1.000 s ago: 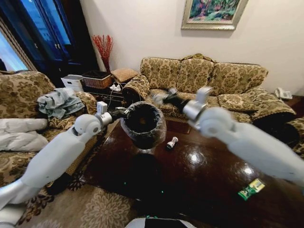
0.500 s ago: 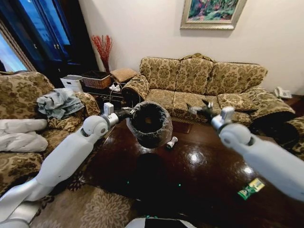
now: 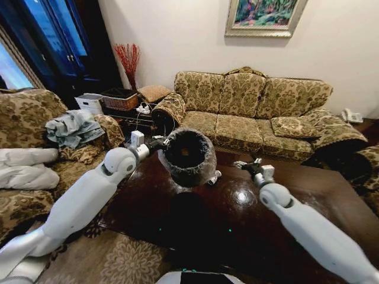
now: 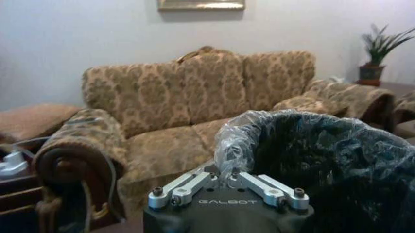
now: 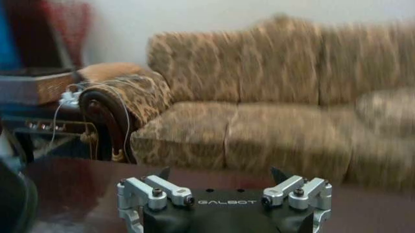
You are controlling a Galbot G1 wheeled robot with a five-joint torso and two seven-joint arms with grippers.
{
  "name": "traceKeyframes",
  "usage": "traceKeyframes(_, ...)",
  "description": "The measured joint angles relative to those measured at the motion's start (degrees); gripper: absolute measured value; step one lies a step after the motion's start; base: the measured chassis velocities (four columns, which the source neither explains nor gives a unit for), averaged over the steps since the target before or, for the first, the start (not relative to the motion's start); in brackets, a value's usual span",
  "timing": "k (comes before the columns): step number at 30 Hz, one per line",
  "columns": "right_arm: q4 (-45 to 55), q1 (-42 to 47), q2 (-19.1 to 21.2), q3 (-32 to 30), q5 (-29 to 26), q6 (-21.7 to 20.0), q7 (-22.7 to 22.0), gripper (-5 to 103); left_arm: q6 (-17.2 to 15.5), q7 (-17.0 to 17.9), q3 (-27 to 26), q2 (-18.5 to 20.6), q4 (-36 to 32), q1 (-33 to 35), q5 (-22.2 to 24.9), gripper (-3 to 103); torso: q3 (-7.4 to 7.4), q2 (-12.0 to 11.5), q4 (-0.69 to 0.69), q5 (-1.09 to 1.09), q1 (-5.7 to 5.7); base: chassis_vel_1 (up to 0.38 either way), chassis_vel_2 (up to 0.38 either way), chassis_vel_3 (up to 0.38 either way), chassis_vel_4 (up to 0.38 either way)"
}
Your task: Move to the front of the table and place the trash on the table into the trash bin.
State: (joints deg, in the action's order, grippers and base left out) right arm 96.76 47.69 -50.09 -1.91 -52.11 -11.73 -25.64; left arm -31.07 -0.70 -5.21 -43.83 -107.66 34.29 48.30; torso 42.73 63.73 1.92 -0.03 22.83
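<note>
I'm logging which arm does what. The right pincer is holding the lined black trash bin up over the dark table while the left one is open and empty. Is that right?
Not quite: the arms are swapped. In the head view the left pincer holds the trash bin by its rim above the table; the left wrist view shows it shut on the bag-lined rim. The right pincer is the open, empty one.

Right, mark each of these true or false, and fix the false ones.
1. The left gripper holds the trash bin by its rim, above the table. True.
2. The right gripper carries a red can. False: its jaws are open and empty.
3. The trash bin is lined with a clear plastic bag. True.
4. A small silver-grey can lies on the table just beyond the bin. True.
5. The bin stands on the sofa. False: it is held in the air over the table.
</note>
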Motion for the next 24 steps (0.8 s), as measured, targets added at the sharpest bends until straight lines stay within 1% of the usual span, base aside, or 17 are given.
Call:
traceKeyframes(1,0.0,0.0,0.0,0.0,0.0,0.0,0.0,100,0.0,0.0,0.0,0.0,0.0,0.0,0.0,3,0.0,0.0,0.0,0.0,0.0,0.0,0.0,0.0,0.0)
traceKeyframes(3,-3.0,-1.4,-4.1,0.3,-3.0,-0.9,-2.1,100,0.1,-0.4,-0.4,1.0,1.0,0.1,0.1,3,0.01,0.0,0.03,0.02,0.01,0.0,0.0,0.0,0.0)
traceKeyframes(4,-5.5,-2.3,-7.2,0.2,-4.8,-0.9,-4.0,100,0.2,-0.6,-0.6,2.0,1.5,0.2,0.3,3,0.01,0.0,0.03,0.03,0.02,0.0,0.0,0.0,0.0)
traceKeyframes(5,-5.5,-2.3,-7.2,0.2,-4.8,-0.9,-4.0,100,0.2,-0.6,-0.6,2.0,1.5,0.2,0.3,3,0.01,0.0,0.03,0.03,0.02,0.0,0.0,0.0,0.0)
traceKeyframes(6,-7.0,-2.7,-8.9,0.1,-6.1,-0.9,-5.4,100,0.3,-0.8,-0.6,2.6,1.8,0.2,0.5,3,0.01,0.0,0.05,0.02,0.02,0.0,0.0,0.0,0.0)
traceKeyframes(8,-10.1,-3.8,-12.6,-0.4,-9.2,-1.0,-9.7,100,0.4,-1.1,-0.6,4.0,2.2,0.2,1.1,3,0.01,0.0,0.04,-0.01,0.02,0.0,0.0,0.0,0.0)
traceKeyframes(9,-10.1,-3.8,-12.6,-0.4,-9.2,-1.0,-9.7,100,0.4,-1.1,-0.6,4.0,2.2,0.2,1.1,3,0.01,0.0,0.04,-0.01,0.02,0.0,0.0,0.0,0.0)
traceKeyframes(11,-12.9,-4.3,-15.6,-0.7,-10.1,-1.2,-12.2,100,0.7,-1.4,-0.6,5.2,2.4,0.1,1.8,3,0.0,0.0,0.0,0.0,0.01,0.0,0.0,0.0,0.0)
traceKeyframes(12,-12.9,-4.3,-15.6,-0.7,-10.1,-1.2,-12.2,100,0.7,-1.4,-0.6,5.2,2.4,0.1,1.8,3,0.0,0.0,0.0,0.0,0.01,0.0,0.0,0.0,0.0)
traceKeyframes(14,-14.9,-4.4,-17.7,-0.5,-9.7,-1.8,-13.2,100,0.8,-1.6,-0.6,6.3,2.6,-0.1,2.4,3,0.01,0.0,-0.02,0.0,0.01,0.0,0.0,0.0,0.0)
traceKeyframes(17,-16.1,-4.5,-18.7,-0.4,-9.3,-1.9,-13.1,100,0.9,-1.9,-0.6,7.0,2.6,-0.2,2.8,3,0.01,0.0,-0.02,0.0,0.01,0.0,0.0,0.0,0.0)
traceKeyframes(19,-18.2,-4.9,-20.3,-0.2,-7.8,-1.8,-12.1,100,1.0,-2.1,-0.5,8.1,2.3,-0.4,3.4,3,0.01,0.0,0.01,0.0,0.02,0.0,0.0,0.0,0.0)
traceKeyframes(21,-19.1,-5.1,-21.0,-0.2,-7.3,-1.8,-11.6,100,1.0,-2.1,-0.4,8.5,2.1,-0.4,3.7,3,0.01,0.0,0.03,0.01,0.02,0.0,0.0,0.0,0.0)
traceKeyframes(22,-20.0,-5.3,-21.9,-0.2,-6.9,-1.8,-11.3,100,1.0,-2.1,-0.3,9.0,1.8,-0.4,4.0,3,0.01,0.0,0.03,0.0,0.01,0.0,0.0,0.0,0.0)
traceKeyframes(24,-20.4,-5.4,-22.3,-0.3,-6.8,-1.8,-11.3,100,1.0,-2.1,-0.3,9.2,1.7,-0.4,4.2,3,0.01,0.0,0.02,0.0,0.01,0.0,0.0,0.0,0.0)
